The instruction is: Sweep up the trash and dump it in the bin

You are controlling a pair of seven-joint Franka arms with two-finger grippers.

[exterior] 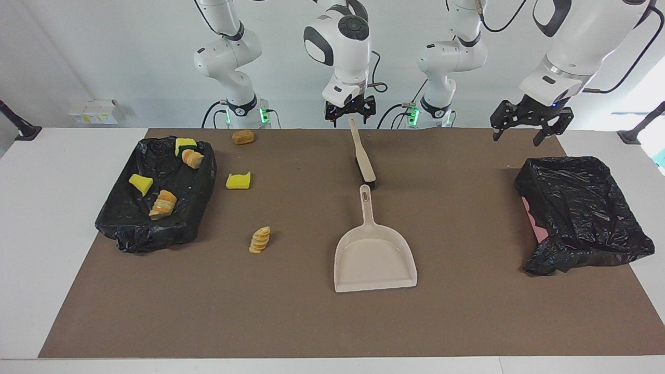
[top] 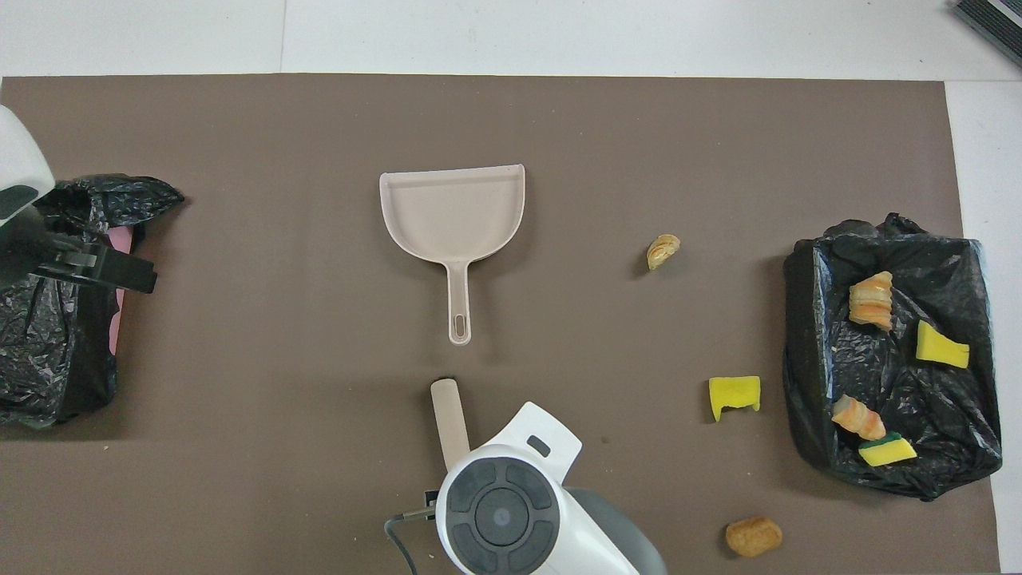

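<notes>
Trash lies in seven small pieces toward the right arm's end of the desk, and none of it sits between any fingers. We see the right gripper at the upper middle of the facing view, its fingers spread apart and holding nothing, hanging just over the handle end of the brush. We see the left gripper at the upper right of that view, its fingers also spread and bare, raised over the edge of the black-lined bin that sits at the left arm's end of the desk, with a pink wall showing under the liner.

Outward from the right gripper, the brush lies flat on the brown mat, and just below it in the facing view lies the beige dustpan, its handle pointing up toward the brush and its pan holding nothing.

At the left of the facing view sits a second black-lined bin. Four pieces rest in it: a yellow sponge with a green back, a bread slice, a yellow wedge and a bread roll. Three pieces lie loose on the mat beside it: a brown roll at the upper edge of the mat, a yellow sponge wedge just beside the bin, and a sliced bread piece lower down, between that bin and the dustpan.
</notes>
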